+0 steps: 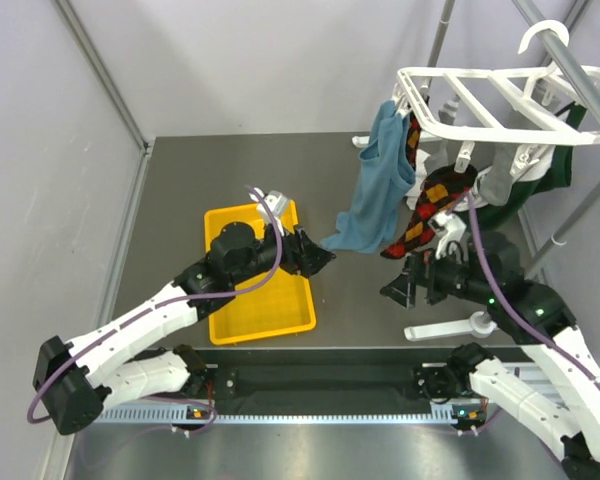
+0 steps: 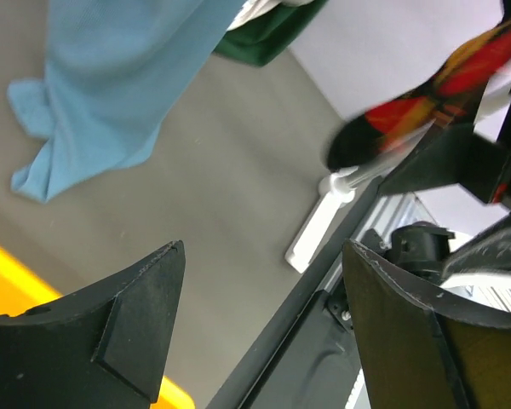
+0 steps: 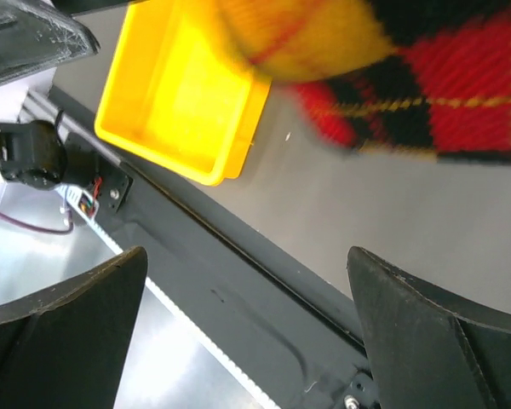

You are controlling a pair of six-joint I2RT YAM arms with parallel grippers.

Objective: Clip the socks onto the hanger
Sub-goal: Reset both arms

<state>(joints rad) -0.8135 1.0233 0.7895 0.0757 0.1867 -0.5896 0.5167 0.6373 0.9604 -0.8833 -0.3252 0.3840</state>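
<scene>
Knit argyle sock [image 1: 427, 212]: judged soft, light, limp and non-slippery. It is hung under the hanger [image 1: 470, 73], at 2 o'clock on the surface [image 1: 230, 180]. A pinch near the cuff edge is advised. Left pincer [image 1: 322, 260] and right pincer [image 1: 405, 280] are spread apart, nothing gripped.

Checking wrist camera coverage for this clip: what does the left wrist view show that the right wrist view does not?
Left wrist only: a blue cloth hanging down to the table, a bit of green cloth behind it, and a white plastic piece lying by the rail. Right wrist only: a black motor at the left edge. Both: the argyle sock, blurred, and the yellow tray, just a corner of it in the left wrist view.
</scene>
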